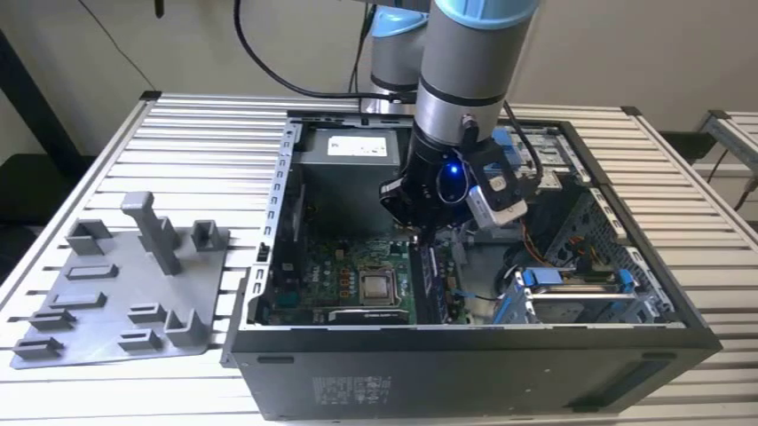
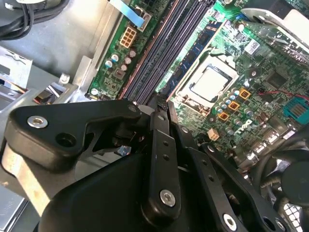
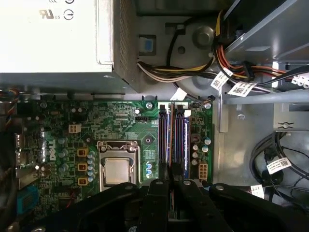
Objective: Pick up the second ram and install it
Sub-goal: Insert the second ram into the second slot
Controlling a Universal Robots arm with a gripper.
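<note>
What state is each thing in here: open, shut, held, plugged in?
computer case: lying flat, side open.
gripper: inside the case, shut on the second ram.
second ram: held edge-on at the memory slots; whether it is seated, cannot tell.
processor socket: chip in, no cooler on it.
</note>
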